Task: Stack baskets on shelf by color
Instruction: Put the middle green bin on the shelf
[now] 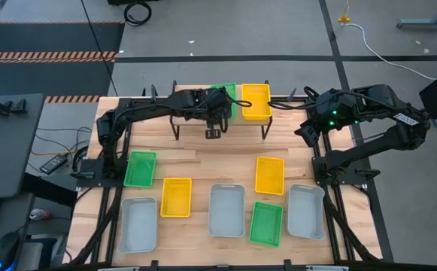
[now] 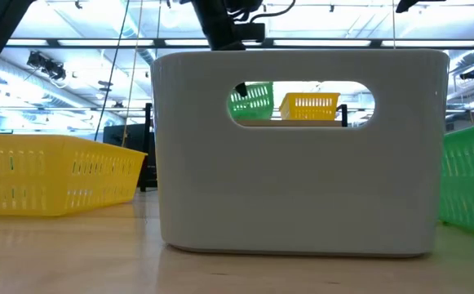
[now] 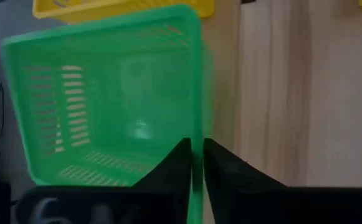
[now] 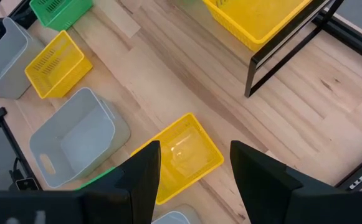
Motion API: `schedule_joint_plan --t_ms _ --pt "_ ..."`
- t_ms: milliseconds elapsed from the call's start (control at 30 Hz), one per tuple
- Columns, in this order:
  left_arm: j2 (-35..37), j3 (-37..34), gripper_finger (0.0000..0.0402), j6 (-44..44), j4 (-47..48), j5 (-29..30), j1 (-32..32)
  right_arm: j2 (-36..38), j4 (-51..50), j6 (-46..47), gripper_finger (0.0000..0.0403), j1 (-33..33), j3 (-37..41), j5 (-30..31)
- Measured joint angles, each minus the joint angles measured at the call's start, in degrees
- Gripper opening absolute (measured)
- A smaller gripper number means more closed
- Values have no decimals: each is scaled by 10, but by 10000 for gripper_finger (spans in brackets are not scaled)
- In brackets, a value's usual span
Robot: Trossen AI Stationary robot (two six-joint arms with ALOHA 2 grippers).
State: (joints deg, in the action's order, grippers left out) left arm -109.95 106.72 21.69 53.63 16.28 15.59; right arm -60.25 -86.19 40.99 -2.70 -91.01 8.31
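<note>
While the left claw (image 3: pixel 196 163) pinches the rim of a green basket (image 3: pixel 106 99) on the shelf (image 1: pixel 220 119), its fingers (image 3: pixel 168 168) stand nearly together with the thin green wall between them; in the high view that claw (image 1: pixel 213 132) sits at top centre, over the shelf's near edge. Beside the green basket, to its right on the shelf, sits a yellow basket (image 1: pixel 255 101), close alongside. The right claw (image 4: pixel 193 168) has its fingers well apart and empty, hanging above the worktop (image 1: pixel 195 162); its arm shows at the upper right of the high view. On the worktop below the shelf lie seven more baskets: a green one (image 1: pixel 141 168) at left of centre, a yellow one (image 1: pixel 176 196) just right of and below it, a grey one (image 1: pixel 138 224) at lower left, a grey one (image 1: pixel 226 210) at bottom centre, a green one (image 1: pixel 266 223) to its right, a yellow one (image 1: pixel 269 175) above that, and a grey one (image 1: pixel 306 211) at lower right. From the low view, a grey basket (image 2: pixel 302 188) fills the middle, and through its handle slot the two shelved baskets show side by side
</note>
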Motion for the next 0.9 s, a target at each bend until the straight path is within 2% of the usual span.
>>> schedule_joint_plan --t_ms 333,567,900 --pt "0 0 111 -15 -14 7 0 0 0 0 200 0 0 0" --pt "1 0 117 -31 -16 64 0 0 0 0 200 0 0 0" --pt "1 0 117 -60 -16 43 -5 0 0 0 200 0 0 0"
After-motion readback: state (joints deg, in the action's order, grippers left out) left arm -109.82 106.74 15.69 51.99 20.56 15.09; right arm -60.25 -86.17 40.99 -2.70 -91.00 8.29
